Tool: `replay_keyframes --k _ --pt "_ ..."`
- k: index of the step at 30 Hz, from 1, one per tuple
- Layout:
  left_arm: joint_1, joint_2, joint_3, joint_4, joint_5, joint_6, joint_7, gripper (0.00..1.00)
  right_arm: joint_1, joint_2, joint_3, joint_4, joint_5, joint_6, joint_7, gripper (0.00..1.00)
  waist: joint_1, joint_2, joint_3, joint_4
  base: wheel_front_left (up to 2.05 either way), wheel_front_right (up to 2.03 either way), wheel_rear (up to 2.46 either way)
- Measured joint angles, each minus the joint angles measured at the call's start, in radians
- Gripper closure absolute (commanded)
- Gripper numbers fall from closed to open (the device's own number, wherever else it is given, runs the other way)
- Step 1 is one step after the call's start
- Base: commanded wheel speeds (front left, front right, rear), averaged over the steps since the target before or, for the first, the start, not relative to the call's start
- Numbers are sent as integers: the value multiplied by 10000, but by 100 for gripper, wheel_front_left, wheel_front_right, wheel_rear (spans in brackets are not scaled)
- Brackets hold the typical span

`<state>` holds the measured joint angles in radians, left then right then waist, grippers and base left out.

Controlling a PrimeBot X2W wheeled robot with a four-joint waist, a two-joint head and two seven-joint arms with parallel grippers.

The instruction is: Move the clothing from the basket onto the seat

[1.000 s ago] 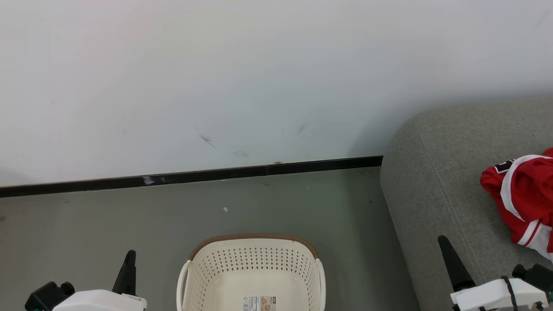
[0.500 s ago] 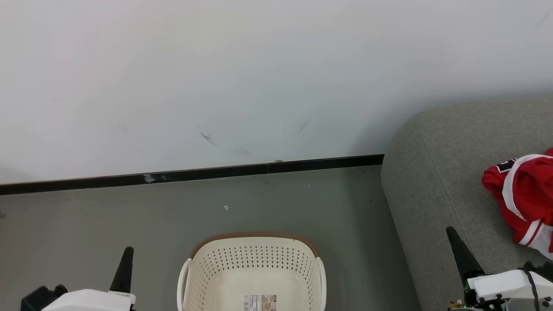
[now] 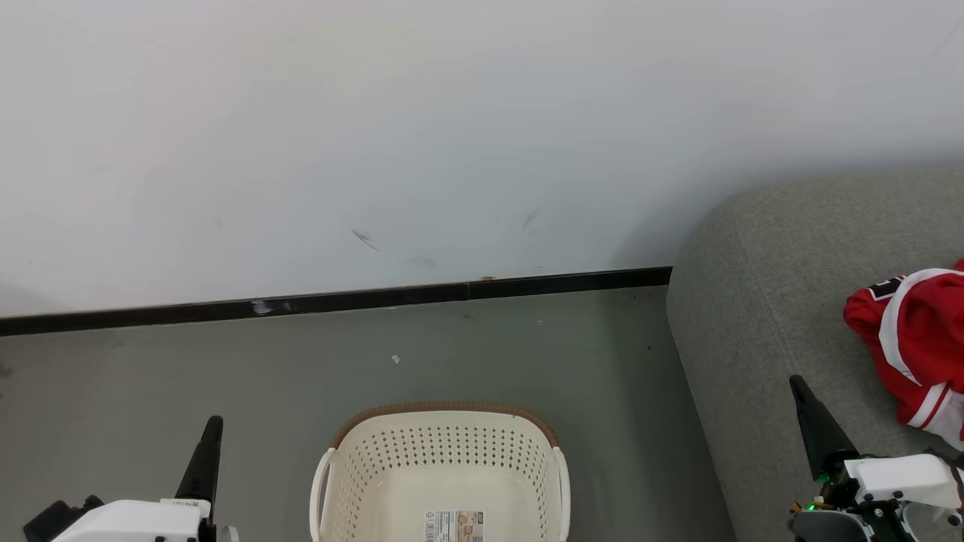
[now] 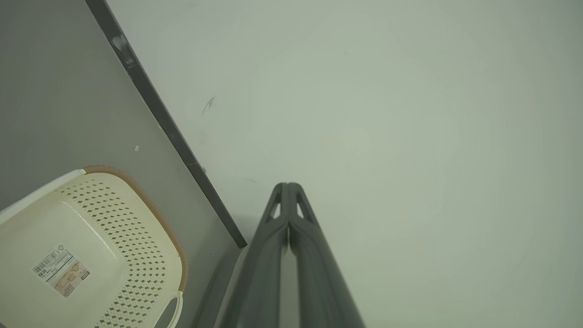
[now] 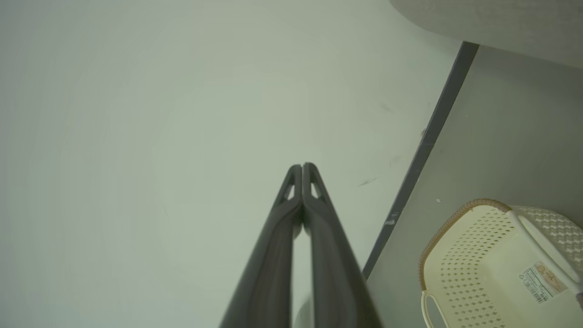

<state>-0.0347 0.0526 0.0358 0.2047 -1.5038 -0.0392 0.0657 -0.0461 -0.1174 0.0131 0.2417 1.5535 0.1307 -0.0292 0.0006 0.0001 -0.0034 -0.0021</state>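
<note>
Looks basically done: clothing [image 3: 915, 339] on the seat [image 3: 753, 339] at right, nothing visible in the basket [image 3: 444, 452], left end effector [image 3: 211, 430] and right end effector [image 3: 803, 396] clenched empty, probably just needs a last basket check.

Floor [image 3: 188, 369]: lay open in a broad strip left of the basket [image 3: 444, 408], and in a narrower strip between basket and seat [image 3: 753, 324].
Basket: mouth stood open upward, hemmed by perforated sides and handles.
Wall [image 3: 452, 128]: closed off the far side, above a dark skirting [image 3: 339, 303].
Seat: blocked the right, with clothing [image 3: 915, 339] heaped on its right part and bare cushion to the left of that.
</note>
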Motion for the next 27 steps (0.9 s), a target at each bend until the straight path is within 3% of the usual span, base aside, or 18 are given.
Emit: replay_keyframes --k 10,27 --pt "-29 -148 359 46 -986 -305 349 100 -54 -123 -44 86 1626 0 221 100 -1 0 31 21 0 0 0" --pt "-180 -163 374 92 -986 -355 359 100 -233 -142 -48 188 1628 0 251 100 -2 0 30 20 0 0 0"
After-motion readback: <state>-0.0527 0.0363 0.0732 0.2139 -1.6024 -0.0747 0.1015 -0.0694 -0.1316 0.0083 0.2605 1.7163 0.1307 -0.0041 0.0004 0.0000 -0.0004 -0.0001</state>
